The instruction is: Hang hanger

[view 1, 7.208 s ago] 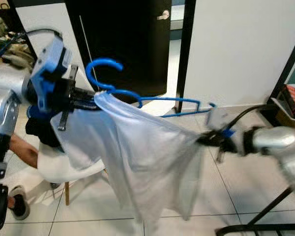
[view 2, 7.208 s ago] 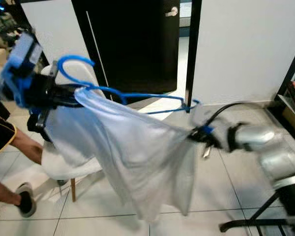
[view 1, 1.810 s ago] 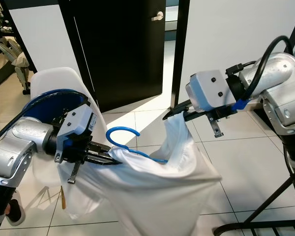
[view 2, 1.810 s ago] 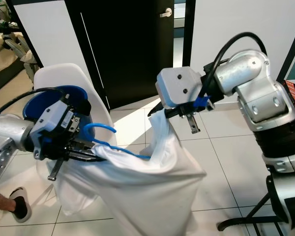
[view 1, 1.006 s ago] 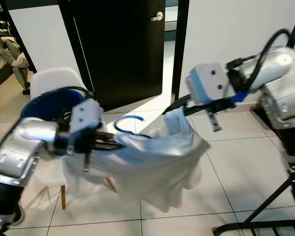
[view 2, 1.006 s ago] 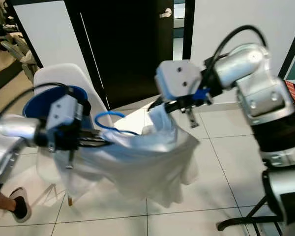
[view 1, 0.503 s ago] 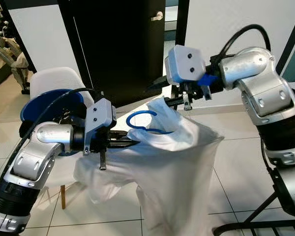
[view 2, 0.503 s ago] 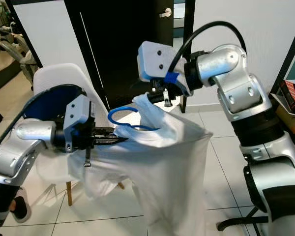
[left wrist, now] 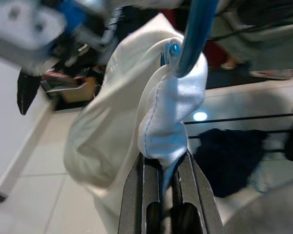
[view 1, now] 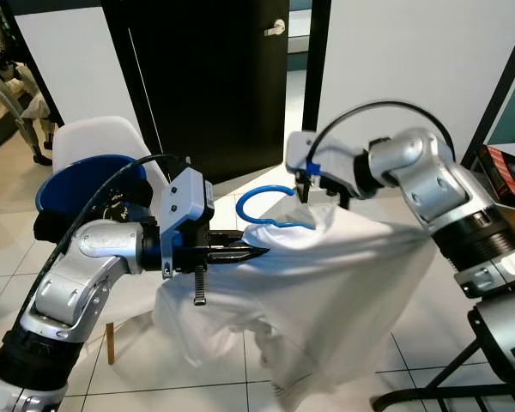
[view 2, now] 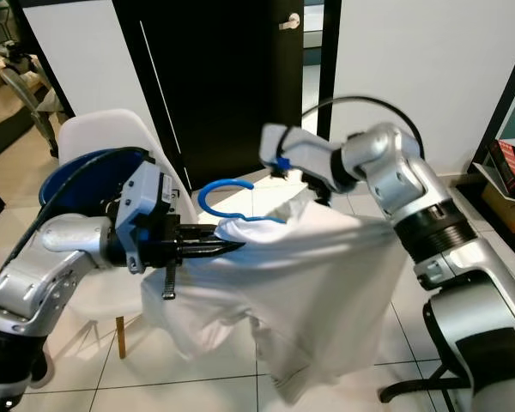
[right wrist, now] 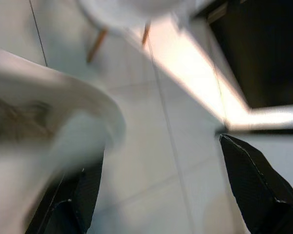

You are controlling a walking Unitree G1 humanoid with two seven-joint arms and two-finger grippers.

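Left eye view shows a large white cloth garment (view 1: pixel 326 292) draped between both arms above the tiled floor (view 1: pixel 395 257), with a curved blue plastic hanger (view 1: pixel 270 210) threaded through its neck. The left gripper (view 1: pixel 256 253) is pinched tight on fabric and hanger end; the right gripper (right wrist: pixel 161 195) is spread wide beside the collar. Carrying appears underway; next, the 1 hook needs a rail.

Both head views look forward and down from chest height at the same white garment (view 1: pixel 343 283) on a blue hanger (view 1: pixel 270 206), while each wrist view peers close along its own black fingers (left wrist: pixel 136 195) at that fabric.
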